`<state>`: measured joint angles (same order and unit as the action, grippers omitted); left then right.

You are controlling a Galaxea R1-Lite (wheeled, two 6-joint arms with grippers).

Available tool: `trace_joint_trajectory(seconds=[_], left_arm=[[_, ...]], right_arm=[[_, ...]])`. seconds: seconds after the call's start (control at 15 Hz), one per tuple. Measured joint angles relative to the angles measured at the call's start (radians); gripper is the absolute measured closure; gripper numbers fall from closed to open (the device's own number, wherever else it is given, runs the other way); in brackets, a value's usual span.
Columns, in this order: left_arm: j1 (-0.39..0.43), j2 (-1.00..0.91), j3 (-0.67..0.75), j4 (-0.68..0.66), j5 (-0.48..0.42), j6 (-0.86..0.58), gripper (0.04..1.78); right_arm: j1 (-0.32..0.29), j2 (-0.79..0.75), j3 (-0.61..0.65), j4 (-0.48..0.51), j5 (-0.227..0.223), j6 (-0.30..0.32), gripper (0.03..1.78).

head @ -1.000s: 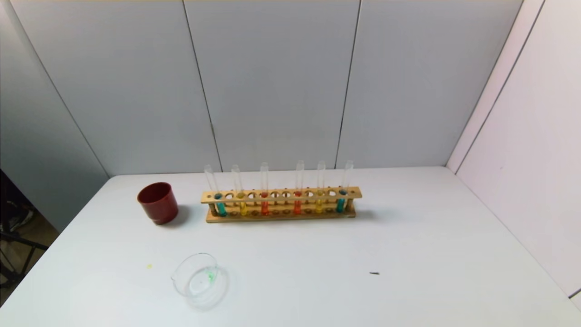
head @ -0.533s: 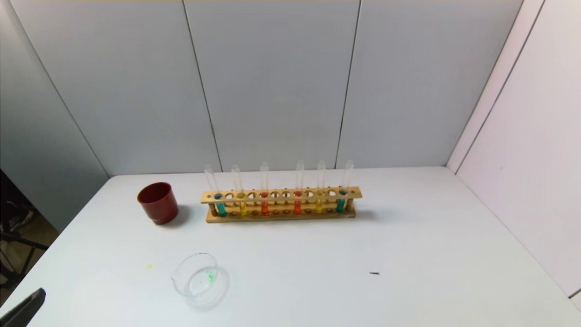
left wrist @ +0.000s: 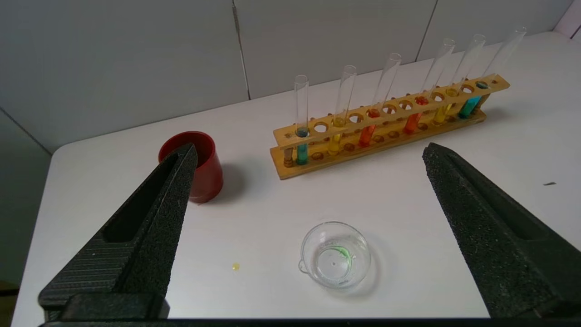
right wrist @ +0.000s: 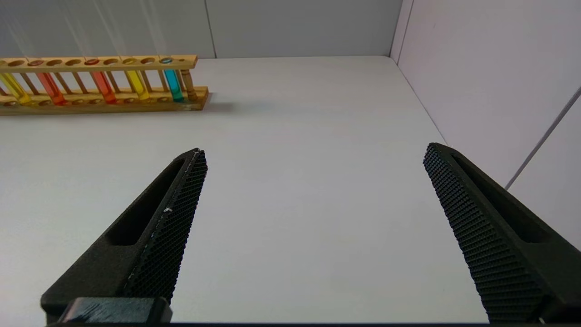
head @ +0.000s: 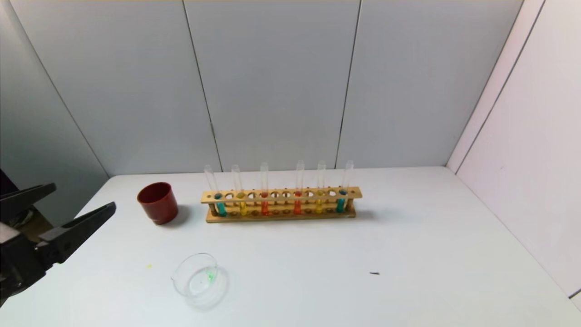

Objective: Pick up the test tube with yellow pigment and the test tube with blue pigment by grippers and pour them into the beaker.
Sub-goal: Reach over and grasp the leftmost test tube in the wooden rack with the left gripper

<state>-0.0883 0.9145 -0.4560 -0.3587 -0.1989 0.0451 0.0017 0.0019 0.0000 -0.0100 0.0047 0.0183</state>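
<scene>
The task is only at its start. All tubes stand in the wooden rack [head: 281, 203], including the yellow tube [head: 241, 200] and the blue tube [head: 219, 200]. The beaker [head: 198, 279] holds only a green trace. The left gripper [head: 77, 202] and the right gripper [right wrist: 313, 154] are both wide apart and hold nothing.

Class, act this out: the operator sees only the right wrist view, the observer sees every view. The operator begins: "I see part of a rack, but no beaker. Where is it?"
Observer: The beaker stands on the table, nearer the robot than the rack's left end.
Operator: Anything inside?
Observer: Only a small green trace at the bottom.
Operator: My right gripper hangs open here. Where is the left?
Observer: The left gripper is over the table's left edge, jaws open, empty.
</scene>
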Motion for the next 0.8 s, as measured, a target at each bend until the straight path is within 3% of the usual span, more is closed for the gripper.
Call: trace_joint_trajectory(seconds=[0.27,0.8], left_arm=[[-0.049,0.223,-0.079,-0.103,0.009,0.0,0.07],[-0.064,0.642,-0.244,-0.263,0.044,-0.001,0.07]], right_arm=[[0.0,0.0,0.0,0.0,0.0,0.0,0.07],[0.0,0.0,0.0,0.0,0.0,0.0,0.07]])
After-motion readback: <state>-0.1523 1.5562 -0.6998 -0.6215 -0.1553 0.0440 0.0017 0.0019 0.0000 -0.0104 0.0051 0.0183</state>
